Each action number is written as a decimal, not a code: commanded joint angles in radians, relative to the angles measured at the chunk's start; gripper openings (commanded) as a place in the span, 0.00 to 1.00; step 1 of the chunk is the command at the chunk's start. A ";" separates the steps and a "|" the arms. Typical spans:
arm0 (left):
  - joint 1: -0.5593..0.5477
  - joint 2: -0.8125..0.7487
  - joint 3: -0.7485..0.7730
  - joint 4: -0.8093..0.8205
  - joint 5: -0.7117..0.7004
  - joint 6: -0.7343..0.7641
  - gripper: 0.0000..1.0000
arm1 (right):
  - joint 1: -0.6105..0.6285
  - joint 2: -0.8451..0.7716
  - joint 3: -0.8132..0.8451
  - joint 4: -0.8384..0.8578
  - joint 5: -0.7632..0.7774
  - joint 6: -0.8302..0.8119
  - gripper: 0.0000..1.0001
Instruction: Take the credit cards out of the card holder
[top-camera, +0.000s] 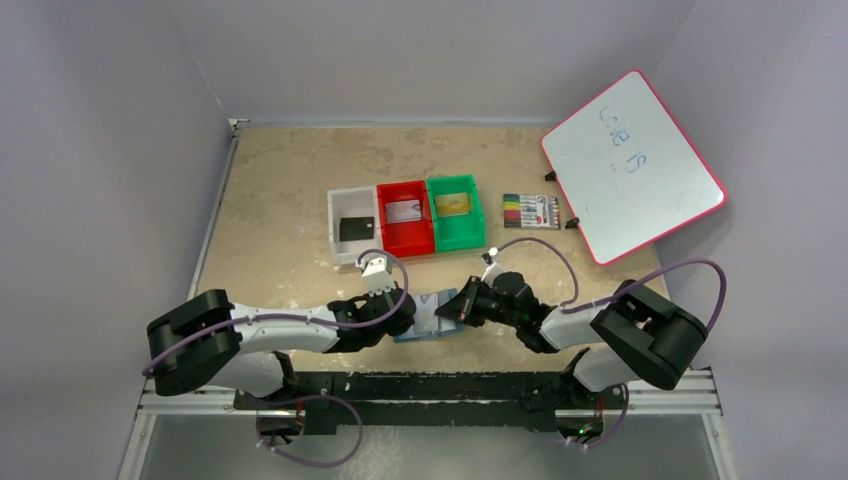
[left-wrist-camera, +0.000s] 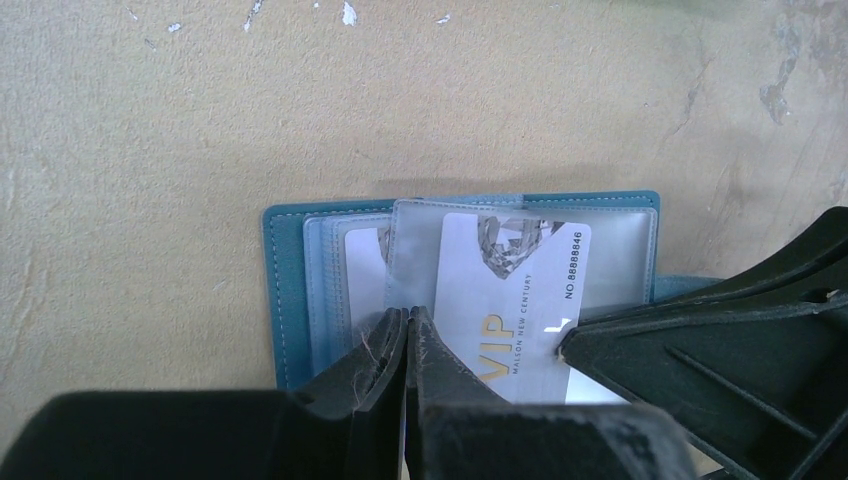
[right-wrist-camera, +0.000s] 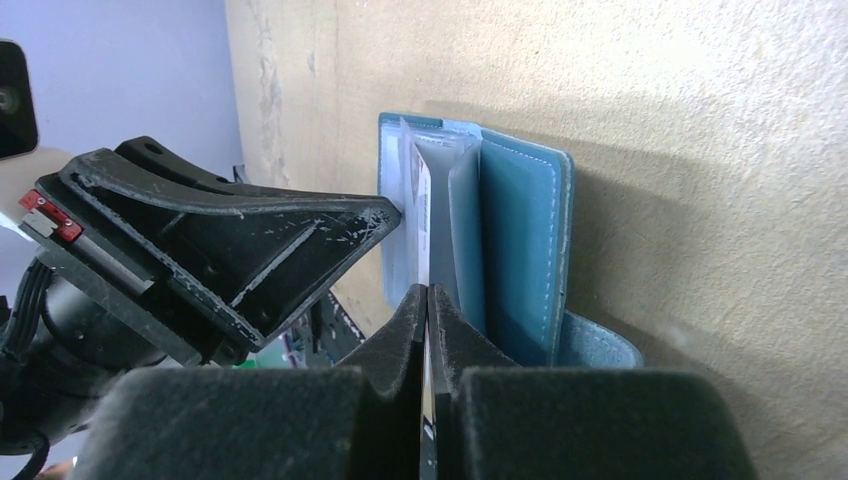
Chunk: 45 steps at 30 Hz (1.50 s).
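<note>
Card holder: it lies open on the tabletop (top-camera: 290, 180) at lower centre of the top view, between the two sets of jaws. The card holder (top-camera: 428, 320) is below the bins.
Top view only: a white bin (top-camera: 338, 215) holds a black card (top-camera: 355, 229). A red bin (top-camera: 385, 228) holds a silver-grey card (top-camera: 404, 212). A green bin (top-camera: 478, 218) holds a gold card (top-camera: 453, 204). A marker pack (top-camera: 531, 211) and a whiteboard (top-camera: 632, 165) sit at upper right.
Left wrist view only: a pale VIP credit card (left-wrist-camera: 500, 290) sticks partway out of a clear pocket (left-wrist-camera: 620, 250) toward the bottom of the frame. The teal cover shows around the pockets.
Right wrist view only: the pockets fan upright off the teal cover, seen edge-on. A strap curls at the holder's lower right.
Left arm: the left arm (top-camera: 280, 330) stretches low from lower left toward the right, with its wrist at the holder's left side.
Right arm: the right arm (top-camera: 560, 320) is folded, with its elbow at lower right and its forearm pointing left. Its wrist is at the holder's right side.
Left jaws: together, with the tips at the edge of a clear pocket. I cannot tell whether they pinch it.
Right jaws: closed on the exposed end of the VIP credit card.
Card axis: the long axis runs up-down in the left wrist view, slightly tilted, so the print reads sideways.
Holder axis: the opened spread runs left-right in the top view.
</note>
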<state>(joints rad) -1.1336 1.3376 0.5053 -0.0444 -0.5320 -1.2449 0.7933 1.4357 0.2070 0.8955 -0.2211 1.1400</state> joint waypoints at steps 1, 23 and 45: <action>-0.003 -0.007 0.001 -0.106 -0.021 0.020 0.01 | -0.006 -0.025 0.009 -0.035 0.024 -0.031 0.02; -0.006 -0.047 -0.055 0.135 0.060 -0.034 0.33 | -0.006 0.053 0.032 0.009 -0.001 -0.032 0.00; -0.007 -0.017 -0.106 0.115 0.075 -0.039 0.09 | -0.009 0.181 0.042 0.252 -0.062 0.056 0.12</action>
<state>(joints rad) -1.1347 1.3182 0.4271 0.1131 -0.4736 -1.2900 0.7898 1.5986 0.2371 1.0080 -0.2497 1.1610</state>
